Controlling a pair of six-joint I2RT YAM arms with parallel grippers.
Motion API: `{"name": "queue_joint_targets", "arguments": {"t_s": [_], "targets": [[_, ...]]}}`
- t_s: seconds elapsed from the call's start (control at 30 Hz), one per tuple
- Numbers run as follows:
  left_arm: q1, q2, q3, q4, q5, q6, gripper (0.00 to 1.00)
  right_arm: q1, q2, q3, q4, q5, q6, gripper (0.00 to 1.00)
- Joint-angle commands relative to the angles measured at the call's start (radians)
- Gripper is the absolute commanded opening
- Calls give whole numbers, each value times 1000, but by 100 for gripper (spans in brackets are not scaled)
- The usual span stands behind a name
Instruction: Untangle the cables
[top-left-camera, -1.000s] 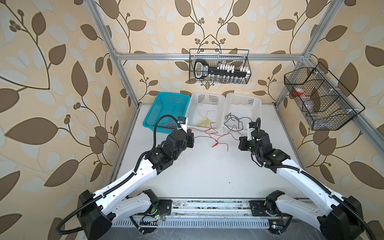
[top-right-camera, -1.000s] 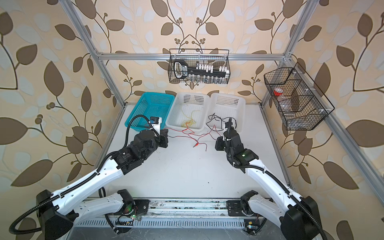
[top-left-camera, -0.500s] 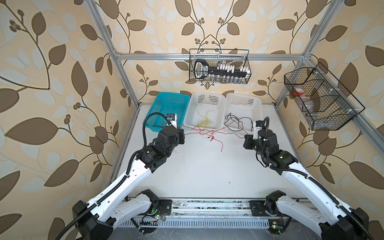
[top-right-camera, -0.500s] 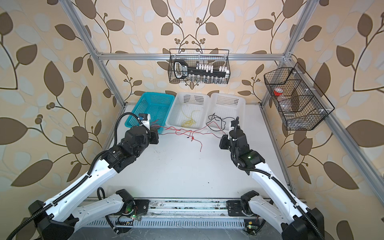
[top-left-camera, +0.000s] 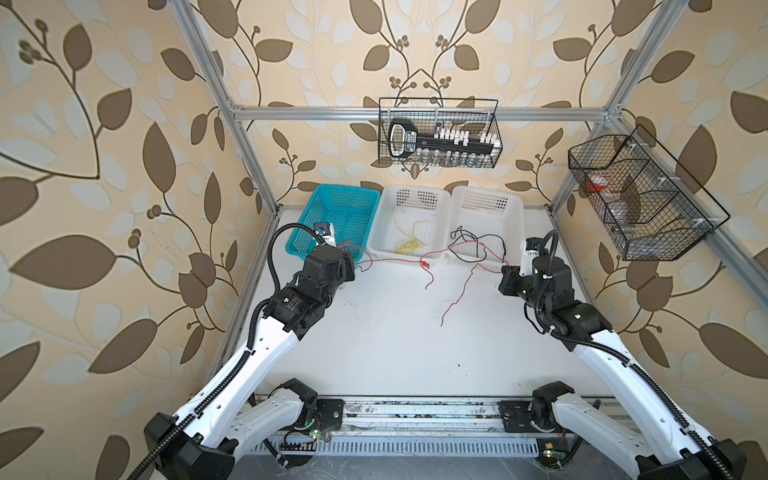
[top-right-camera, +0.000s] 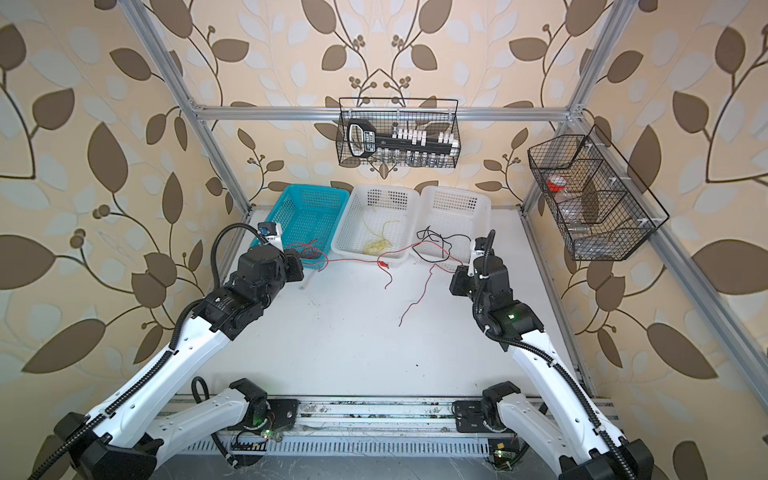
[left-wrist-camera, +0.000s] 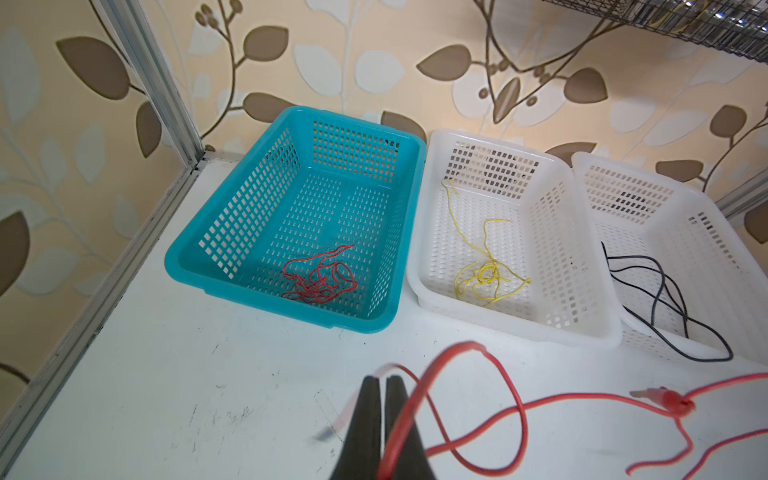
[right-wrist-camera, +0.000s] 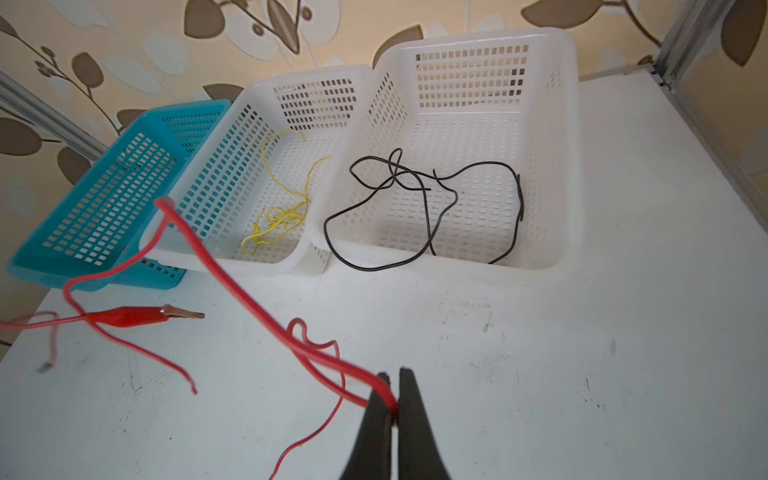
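Nearly there: yellow cables (left-wrist-camera: 484, 272) lie in the middle basket (left-wrist-camera: 498, 320), black cables (right-wrist-camera: 397, 178) in the right basket (right-wrist-camera: 557, 145) beside it, and a red bundle (left-wrist-camera: 320, 282) in the teal basket (left-wrist-camera: 232, 232) on its other side. Red cables (right-wrist-camera: 232, 264) cross on the worktop (left-wrist-camera: 208, 395) before it; your left fingers (left-wrist-camera: 368, 419) and right fingers (right-wrist-camera: 415, 432) each pinch one.

Red cable (right-wrist-camera: 124, 316), teal basket (left-wrist-camera: 249, 195), white baskets (left-wrist-camera: 498, 320), brown-leaf beige wallpaper (top-left-camera: 124, 166)
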Motion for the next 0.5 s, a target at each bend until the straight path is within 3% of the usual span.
{"name": "queue_joint_targets", "arguments": {"t_s": [0.0,0.2,0.47], "targets": [[11,-30,21,55,31,-13,0,-4,8,43,22,-59,-21,0],[11,-15,7,123,181,-3,0,50,42,88,70,-168,-59,0],[11,58,11,216,473,17,0,306,183,288,87,-154,-174,0]]}}
